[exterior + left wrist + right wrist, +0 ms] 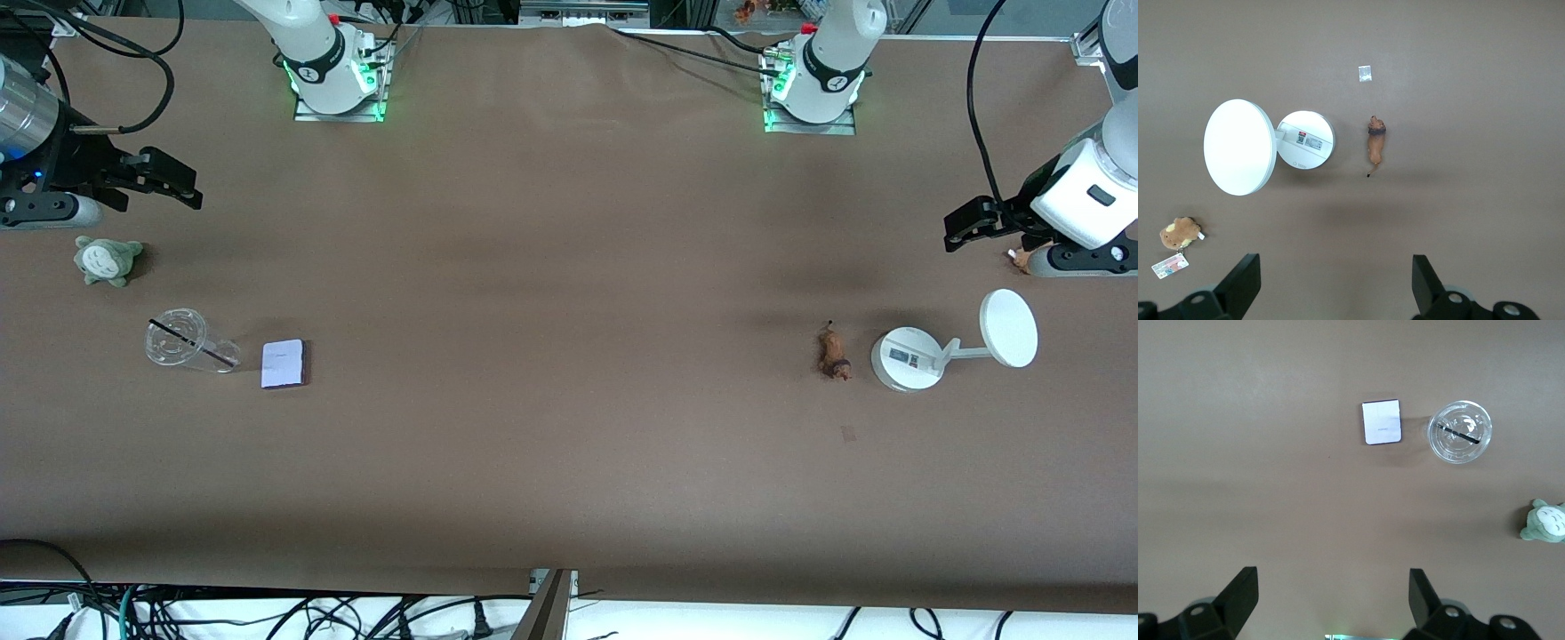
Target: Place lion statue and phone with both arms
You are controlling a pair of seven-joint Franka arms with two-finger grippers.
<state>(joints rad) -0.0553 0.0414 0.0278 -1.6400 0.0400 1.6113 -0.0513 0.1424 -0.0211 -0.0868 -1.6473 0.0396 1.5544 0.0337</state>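
Observation:
The lion statue [834,354] [1375,143], a tiny orange-brown figurine with a thin tail, lies on the table toward the left arm's end, beside a white stand. The phone [284,364] [1381,422], a flat pale lavender rectangle, lies toward the right arm's end, beside a clear cup. My left gripper [965,227] [1336,273] hangs open over bare table at the left arm's end, holding nothing. Likewise open and holding nothing, my right gripper [182,187] [1333,587] hangs over bare table at the right arm's end. Neither gripper touches anything.
A white round-based stand [907,357] [1305,140] with a disc [1008,327] sits next to the lion. A brown plush [1179,232] with a tag card lies by the left gripper. A clear lidded cup [187,342] [1460,431] lies beside the phone. A grey-green plush [107,260] [1545,521] lies off to one side of the right gripper.

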